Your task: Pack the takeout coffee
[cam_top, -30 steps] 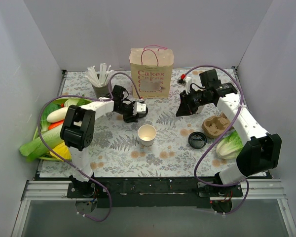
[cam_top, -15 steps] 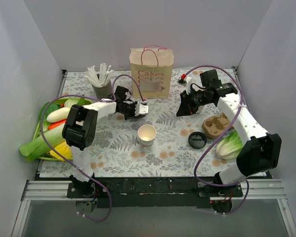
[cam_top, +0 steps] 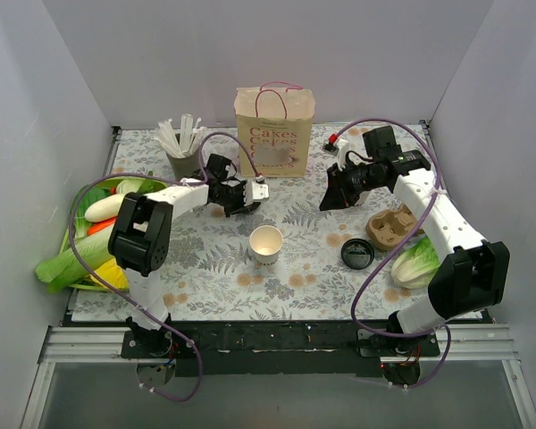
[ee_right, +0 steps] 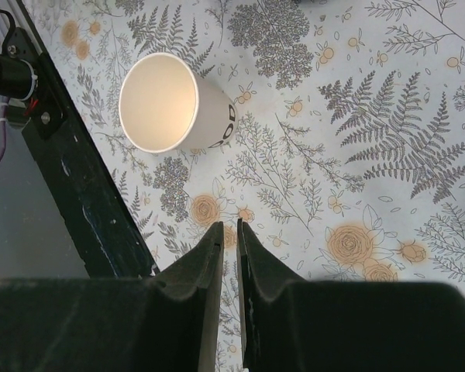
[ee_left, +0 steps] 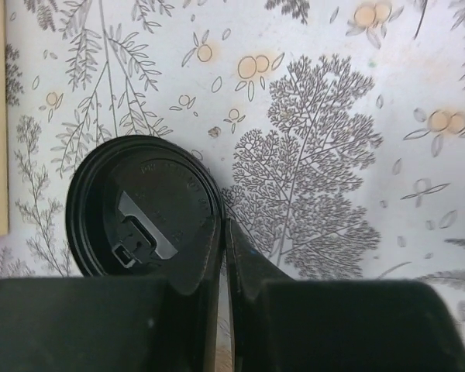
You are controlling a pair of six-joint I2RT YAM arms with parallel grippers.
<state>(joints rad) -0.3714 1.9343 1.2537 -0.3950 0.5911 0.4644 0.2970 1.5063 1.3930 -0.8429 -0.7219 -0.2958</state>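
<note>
A small white paper cup (cam_top: 266,243) with dark side print stands open, with no lid on it, in the middle of the table. It also shows in the right wrist view (ee_right: 170,105). My left gripper (cam_top: 252,193) hovers between the cup and the paper bag (cam_top: 275,131). In the left wrist view it (ee_left: 223,226) is shut on the rim of a round black lid (ee_left: 139,205), held above the table. My right gripper (cam_top: 330,198) is shut and empty, above the table to the right of the cup; its tips (ee_right: 229,229) show nothing between them.
A second black lid (cam_top: 357,255) lies flat right of the cup. A brown cup carrier (cam_top: 393,225) and a cabbage (cam_top: 417,261) are at the right. A holder of straws (cam_top: 183,147) stands at the back left, and a vegetable basket (cam_top: 79,268) at the left edge.
My left gripper has hardly moved; it has closed on the black lid. The right arm and the cup have not moved.
</note>
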